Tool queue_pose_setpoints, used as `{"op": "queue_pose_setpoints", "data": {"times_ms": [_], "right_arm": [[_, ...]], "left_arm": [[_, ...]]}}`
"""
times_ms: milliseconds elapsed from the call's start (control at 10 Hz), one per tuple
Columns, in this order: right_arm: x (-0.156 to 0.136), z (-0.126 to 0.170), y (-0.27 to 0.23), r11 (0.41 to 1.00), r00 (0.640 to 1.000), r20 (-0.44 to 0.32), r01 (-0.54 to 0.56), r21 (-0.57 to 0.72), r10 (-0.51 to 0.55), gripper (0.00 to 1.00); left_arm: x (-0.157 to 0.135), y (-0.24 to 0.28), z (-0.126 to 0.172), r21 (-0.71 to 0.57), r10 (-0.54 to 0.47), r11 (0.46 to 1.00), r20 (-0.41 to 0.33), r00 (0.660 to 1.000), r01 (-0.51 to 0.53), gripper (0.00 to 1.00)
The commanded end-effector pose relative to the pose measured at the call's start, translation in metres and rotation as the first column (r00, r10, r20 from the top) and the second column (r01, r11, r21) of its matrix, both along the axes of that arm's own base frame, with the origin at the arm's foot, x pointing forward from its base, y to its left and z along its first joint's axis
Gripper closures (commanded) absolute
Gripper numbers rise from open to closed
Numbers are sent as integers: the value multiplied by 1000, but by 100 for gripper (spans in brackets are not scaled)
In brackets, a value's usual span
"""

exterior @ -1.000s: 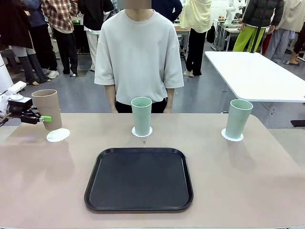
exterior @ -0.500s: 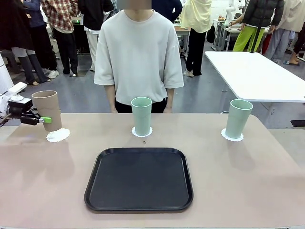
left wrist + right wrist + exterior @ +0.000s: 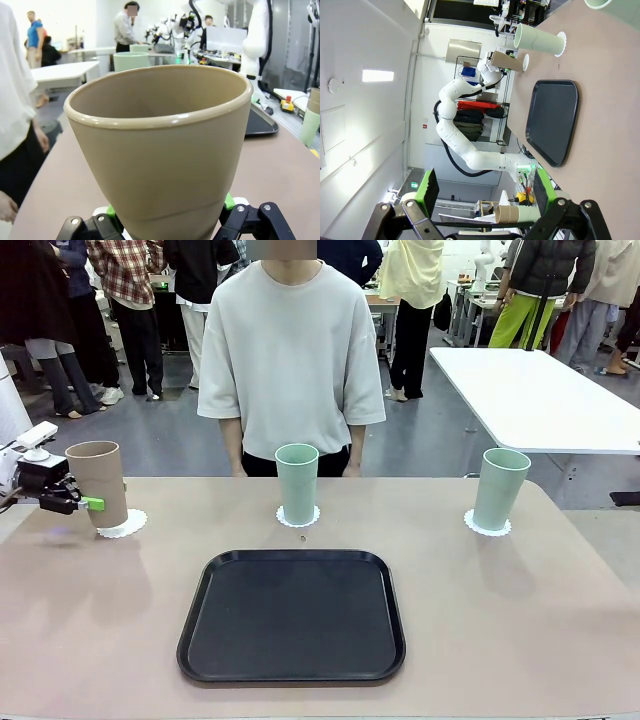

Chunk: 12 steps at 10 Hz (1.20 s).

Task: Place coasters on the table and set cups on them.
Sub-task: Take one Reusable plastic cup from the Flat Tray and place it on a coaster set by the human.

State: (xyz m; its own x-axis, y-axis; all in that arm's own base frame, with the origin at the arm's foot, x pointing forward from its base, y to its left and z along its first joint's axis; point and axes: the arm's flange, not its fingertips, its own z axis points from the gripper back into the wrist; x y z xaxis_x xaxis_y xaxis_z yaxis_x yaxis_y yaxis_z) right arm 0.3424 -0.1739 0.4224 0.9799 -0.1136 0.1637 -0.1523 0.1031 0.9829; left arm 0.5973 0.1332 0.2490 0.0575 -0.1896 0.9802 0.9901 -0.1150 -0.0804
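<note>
Placement of the tall tan-brown tapered tumbler (image 3: 98, 483) is the step in hand. Front view: the left gripper (image 3: 84, 502) is clamped on this cup at the far-left table edge, left of the black rounded-corner tray (image 3: 292, 616). The cup leans slightly over the round white scalloped doily (image 3: 123, 524). Level it, centre it on the doily, lower until seated, then release. Two pale mint green tumblers (image 3: 297, 483) (image 3: 500, 488) already stand on doilies beyond the tray. Whether the brown cup's base touches the doily is hard to judge.

Left wrist view: green pads (image 3: 228, 201) press the cup; its base is cut off.

Right wrist view: the right gripper (image 3: 484, 189) stands apart, holding nothing.
</note>
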Motion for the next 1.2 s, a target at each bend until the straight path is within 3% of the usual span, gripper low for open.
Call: {"op": "queue_pose_setpoints", "data": {"times_ms": [0,1000,1100], "right_arm": [[0,0,0,1000,1000,9,-2,10,2,0],[0,0,0,1000,1000,9,-2,10,2,0],[0,0,0,1000,1000,9,-2,10,2,0]], "left_arm": [[-6,1,-6,-17,-38,999,77,996,40,18],[10,-6,-28,-45,-22,999,113,993,28,18],[11,-6,-27,-37,-31,999,111,993,36,0]]}}
